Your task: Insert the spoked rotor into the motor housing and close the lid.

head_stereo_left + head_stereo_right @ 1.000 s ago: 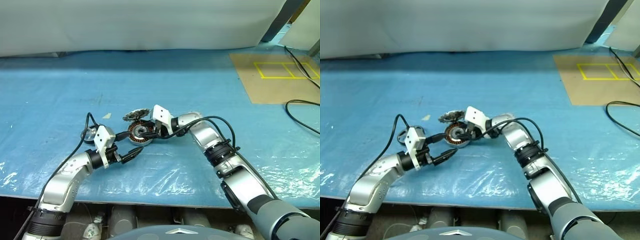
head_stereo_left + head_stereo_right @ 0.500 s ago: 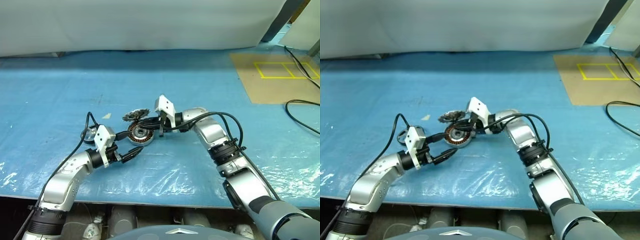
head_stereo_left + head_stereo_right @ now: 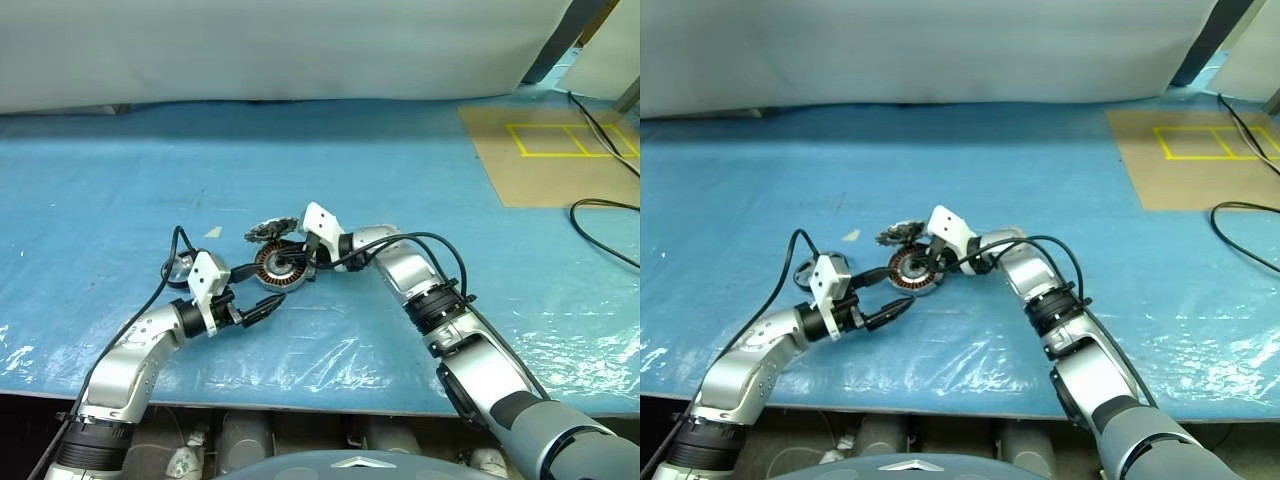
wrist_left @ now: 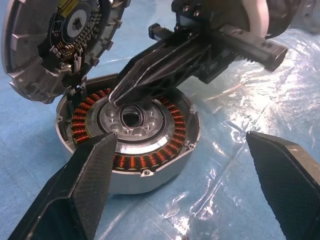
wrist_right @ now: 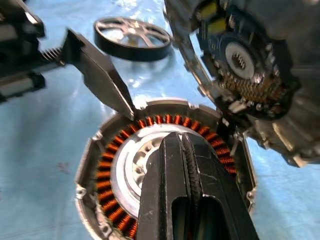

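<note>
Left gripper [image 3: 268,306] nearest, jaws wide open, empty, hovering just short of motor housing [image 4: 127,135] on blue sheet [image 3: 420,180]. Right gripper [image 5: 182,145] w/ jaws shut, holding nothing, tip over housing's centre hub. Hinged lid [image 4: 57,42] open, tilted up behind housing. Spoked rotor [image 5: 132,37] flat on sheet, near left arm.

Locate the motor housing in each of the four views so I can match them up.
Left eye view: motor housing near table centre, between the grippers.
Right eye view: same spot.
Left wrist view: centre-left, under the shut right gripper.
Right wrist view: lower centre.
Shared landmark: its copper winding ring.
</note>
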Available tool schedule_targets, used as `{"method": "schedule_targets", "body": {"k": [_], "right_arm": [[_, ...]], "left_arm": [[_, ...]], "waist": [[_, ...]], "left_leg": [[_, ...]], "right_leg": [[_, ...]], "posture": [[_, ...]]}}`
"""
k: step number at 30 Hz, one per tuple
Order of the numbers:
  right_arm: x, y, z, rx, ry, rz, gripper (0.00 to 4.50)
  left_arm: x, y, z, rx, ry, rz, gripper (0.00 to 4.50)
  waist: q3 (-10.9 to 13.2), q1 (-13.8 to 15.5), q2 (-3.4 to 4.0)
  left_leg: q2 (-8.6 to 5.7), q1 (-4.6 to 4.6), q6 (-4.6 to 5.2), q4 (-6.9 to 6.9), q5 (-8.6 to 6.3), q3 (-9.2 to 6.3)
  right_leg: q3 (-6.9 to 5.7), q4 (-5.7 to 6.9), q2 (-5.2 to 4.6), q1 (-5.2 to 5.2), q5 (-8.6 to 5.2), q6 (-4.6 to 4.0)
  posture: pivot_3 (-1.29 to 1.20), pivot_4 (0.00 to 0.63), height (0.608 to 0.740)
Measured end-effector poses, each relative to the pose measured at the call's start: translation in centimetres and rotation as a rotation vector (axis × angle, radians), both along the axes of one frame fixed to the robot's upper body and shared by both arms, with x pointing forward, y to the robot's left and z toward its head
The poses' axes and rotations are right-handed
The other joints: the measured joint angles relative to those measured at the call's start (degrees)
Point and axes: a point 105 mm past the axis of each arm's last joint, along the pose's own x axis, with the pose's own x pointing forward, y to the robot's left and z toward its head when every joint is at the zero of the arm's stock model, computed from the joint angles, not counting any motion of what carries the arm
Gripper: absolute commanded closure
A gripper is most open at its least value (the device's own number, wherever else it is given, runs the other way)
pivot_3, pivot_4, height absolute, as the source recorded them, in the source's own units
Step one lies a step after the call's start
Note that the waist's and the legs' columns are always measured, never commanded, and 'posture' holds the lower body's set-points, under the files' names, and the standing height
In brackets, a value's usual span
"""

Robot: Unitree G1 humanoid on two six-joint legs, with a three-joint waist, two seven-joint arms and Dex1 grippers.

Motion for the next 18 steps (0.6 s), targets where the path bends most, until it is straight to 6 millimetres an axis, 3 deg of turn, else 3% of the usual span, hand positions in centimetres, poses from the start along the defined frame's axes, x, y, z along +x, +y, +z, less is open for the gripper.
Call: {"method": "schedule_targets", "body": {"k": [9, 16, 18], "right_arm": [[-0.1, 0.2, -0.4, -0.044, -0.085, 0.025, 4.49], [-0.4, 0.2, 0.5, 0.079, 0.071, -0.004, 4.49], [-0.7, 0.6, 2.0, 0.172, 0.118, 0.01, 4.49]], "left_arm": [[0.0, -0.1, 0.0, 0.0, 0.001, -0.002, 0.14], [0.0, -0.2, 0.1, 0.0, -0.003, -0.009, 0.14], [0.1, -0.2, 0.1, 0.001, -0.005, -0.01, 0.14]], "waist": [[-0.01, -0.01, -0.01], [0.0, 0.02, 0.0], [0.0, 0.02, 0.0]], "left_leg": [[0.0, 0.15, 0.0, 0.02, 0.0, 0.0], [0.0, 0.02, 0.0, 0.0, 0.0, 0.0], [0.02, -0.03, 0.01, -0.02, 0.0, 0.0]], "right_leg": [[0.02, 0.01, 0.0, 0.13, 0.0, 0.0], [0.01, -0.02, 0.0, 0.03, 0.0, 0.0], [0.0, 0.0, 0.01, -0.04, 0.0, 0.0]], "posture": [[0.0, 0.15, 0.74], [0.0, 0.15, 0.74], [0.0, 0.15, 0.74]]}}
